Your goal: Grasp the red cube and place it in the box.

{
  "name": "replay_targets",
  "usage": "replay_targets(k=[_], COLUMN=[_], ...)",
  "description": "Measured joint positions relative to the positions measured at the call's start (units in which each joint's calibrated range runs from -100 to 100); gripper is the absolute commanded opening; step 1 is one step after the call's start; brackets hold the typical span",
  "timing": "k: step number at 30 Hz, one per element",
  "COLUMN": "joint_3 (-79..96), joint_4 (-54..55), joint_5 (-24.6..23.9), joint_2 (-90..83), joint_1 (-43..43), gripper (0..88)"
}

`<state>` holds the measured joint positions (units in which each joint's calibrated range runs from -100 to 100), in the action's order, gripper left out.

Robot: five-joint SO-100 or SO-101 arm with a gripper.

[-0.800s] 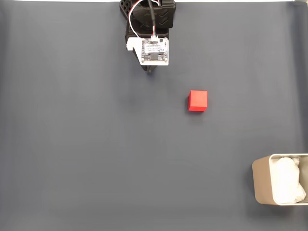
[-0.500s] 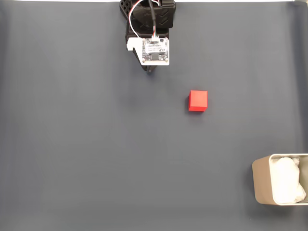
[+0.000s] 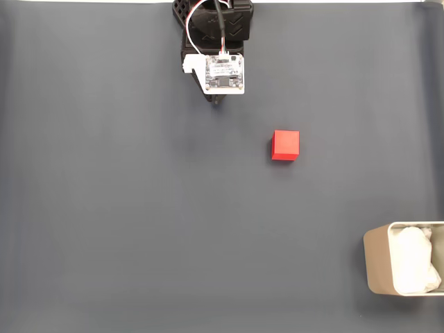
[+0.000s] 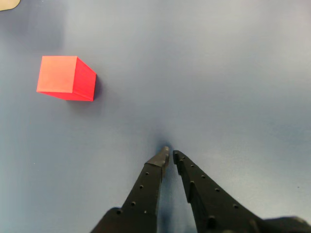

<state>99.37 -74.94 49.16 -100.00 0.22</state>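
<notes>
The box sits at about 4 o'clock in the fixed view, on the dark grey mat. Its right side is cut off by the picture's edge. Inside it lies something white and lumpy; what it is cannot be made out. The cube is not in the box. It rests on the mat, a little toward 2 o'clock from the middle, well apart from the box. The arm comes in at 12 o'clock, and its white board hides most of the claw from above. In the wrist view the claw enters from 6 o'clock with its two black fingers almost shut, just a thin gap at the tips, and nothing held. There the cube is at about 10 o'clock, well apart from the tips.
</notes>
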Motion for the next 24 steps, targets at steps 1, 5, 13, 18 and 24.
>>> replay_targets(k=[1, 5, 13, 18, 24], joint_3=[0.0, 0.0, 0.0, 0.0, -9.0], joint_4=[0.0, 0.0, 0.0, 1.9, 8.5], joint_5=[0.0, 0.0, 0.0, 1.0, 0.8], joint_2=[0.0, 0.0, 0.0, 0.0, 3.5], joint_1=[0.0, 0.0, 0.0, 0.0, 0.7], gripper=[0.0, 0.0, 0.0, 0.0, 0.0])
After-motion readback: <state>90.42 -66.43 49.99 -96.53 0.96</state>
